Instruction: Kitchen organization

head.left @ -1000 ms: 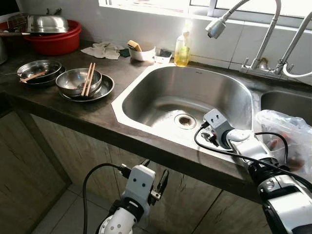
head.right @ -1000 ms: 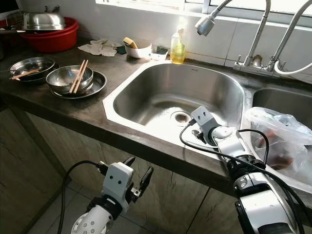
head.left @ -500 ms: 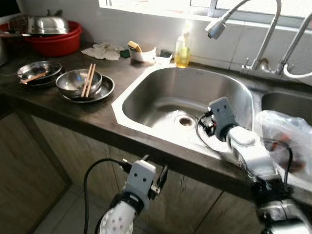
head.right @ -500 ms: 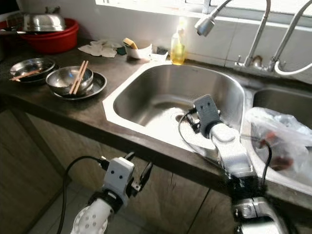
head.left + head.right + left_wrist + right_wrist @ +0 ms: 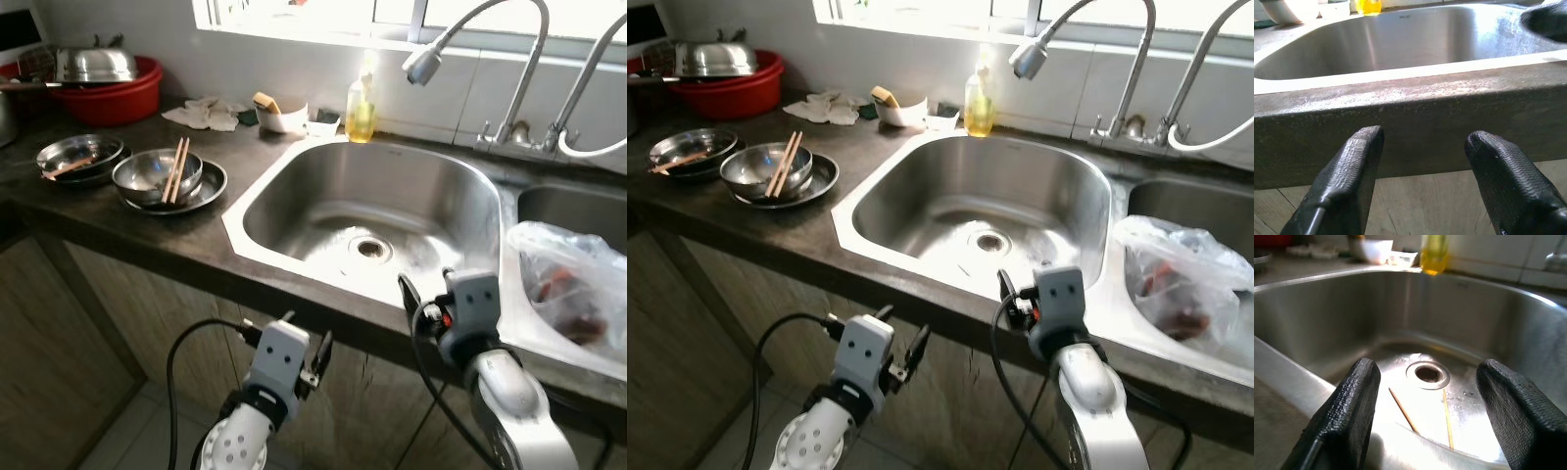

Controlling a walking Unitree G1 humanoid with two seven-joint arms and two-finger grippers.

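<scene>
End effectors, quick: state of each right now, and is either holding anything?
Left end effector: open, empty, below the counter edge.
Right end effector: open, empty, at the sink's front rim.

**Clearance and obstructions at the sink**

The sink [image 5: 367,211] basin is open from above; two thin sticks [image 5: 1422,416], probably chopsticks, lie flat near the drain [image 5: 1428,374]. The spray head [image 5: 423,65] overhangs the basin's rear. A soap bottle [image 5: 360,108] and white bowl [image 5: 283,116] line the back rim. The counter edge [image 5: 1410,122] blocks the left gripper [image 5: 1422,161], which sits below it. A plastic bag [image 5: 573,284] occupies the right-hand basin.
</scene>
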